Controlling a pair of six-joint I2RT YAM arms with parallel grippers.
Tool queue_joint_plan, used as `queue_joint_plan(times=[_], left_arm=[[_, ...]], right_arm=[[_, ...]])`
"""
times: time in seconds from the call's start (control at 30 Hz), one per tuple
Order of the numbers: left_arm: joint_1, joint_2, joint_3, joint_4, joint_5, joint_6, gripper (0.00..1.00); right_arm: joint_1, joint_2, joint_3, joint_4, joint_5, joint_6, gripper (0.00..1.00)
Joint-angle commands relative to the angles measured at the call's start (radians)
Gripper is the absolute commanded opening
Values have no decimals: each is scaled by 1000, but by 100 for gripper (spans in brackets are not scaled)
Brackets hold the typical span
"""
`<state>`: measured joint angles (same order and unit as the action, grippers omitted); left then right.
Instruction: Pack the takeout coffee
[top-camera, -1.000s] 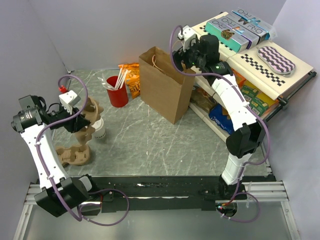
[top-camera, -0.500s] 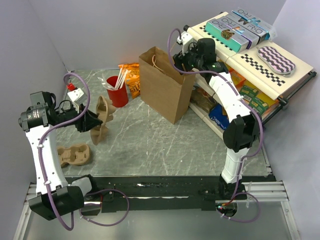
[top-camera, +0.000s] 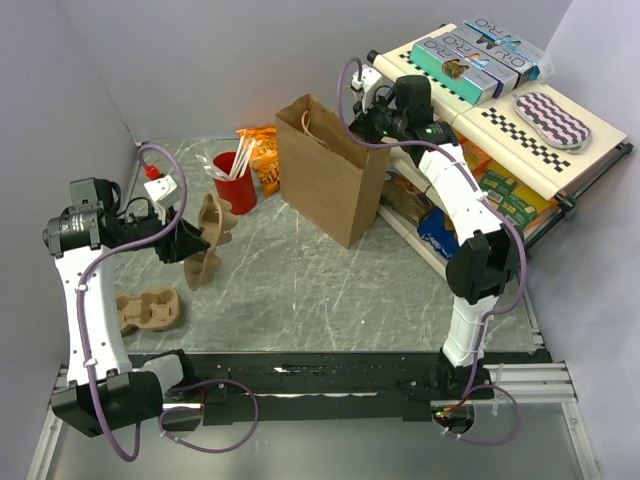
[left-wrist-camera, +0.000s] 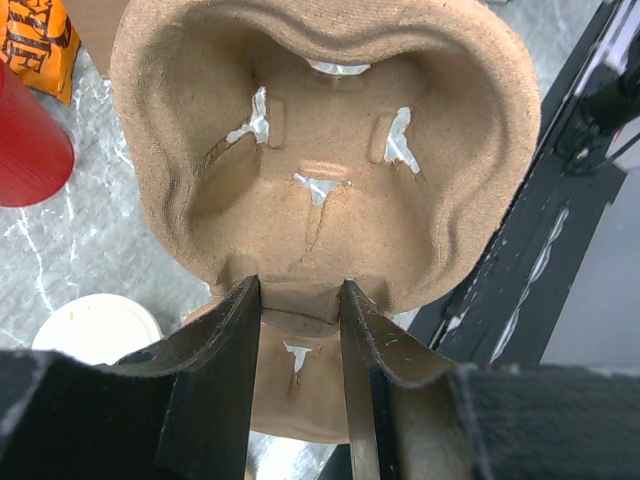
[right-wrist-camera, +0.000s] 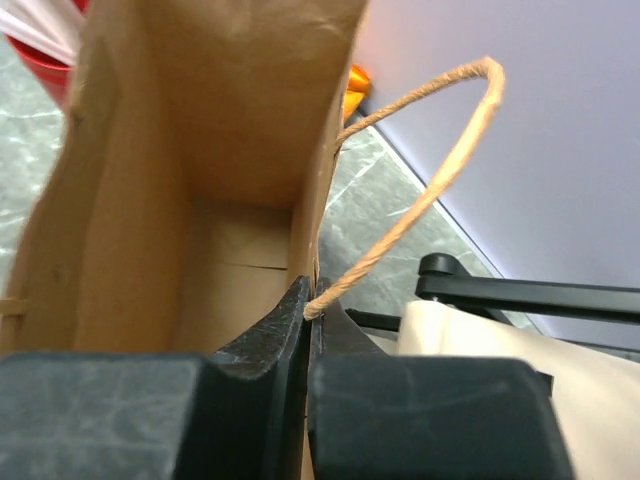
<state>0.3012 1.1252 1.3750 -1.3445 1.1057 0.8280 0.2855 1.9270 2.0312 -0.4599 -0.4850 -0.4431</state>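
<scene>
Grey marble table (top-camera: 300, 290), seen whole only from above. Bag (top-camera: 325, 170) stands upright at the far middle, mouth open. The top view gives its outside; the right wrist view looks down into it and shows brown walls and floor. Right gripper (top-camera: 372, 122) sits at the bag's far-right rim. From above its fingers are hard to read, but its own camera shows them pressed together on the bag wall, right where a twine handle (right-wrist-camera: 445, 150) is rooted. Left gripper (top-camera: 190, 243) holds the lifted tray (top-camera: 208, 240) tilted on edge above the table's left side. Its wrist view shows both fingers clamped on the tray's narrow middle. Flat tray (top-camera: 150, 308) lies on the table nearer the arm bases. Red cup (top-camera: 236, 188) with white sticks stands left of the bag. Coffee (left-wrist-camera: 95, 328): the white lid shows only in the left wrist view, on the table below the lifted tray, low at that view's left; the top view hides it. Count: one bag, two trays, one red cup, one coffee.
</scene>
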Motion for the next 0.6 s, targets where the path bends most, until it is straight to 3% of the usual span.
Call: queue_joint_plan(times=[0.0, 0.57], left_arm=[[-30, -28, 53, 31, -47, 49, 1], [-65, -27, 200, 146, -159, 141, 1]], right_arm=[[18, -22, 18, -20, -60, -40, 0], [147, -232, -152, -60, -95, -213, 0]])
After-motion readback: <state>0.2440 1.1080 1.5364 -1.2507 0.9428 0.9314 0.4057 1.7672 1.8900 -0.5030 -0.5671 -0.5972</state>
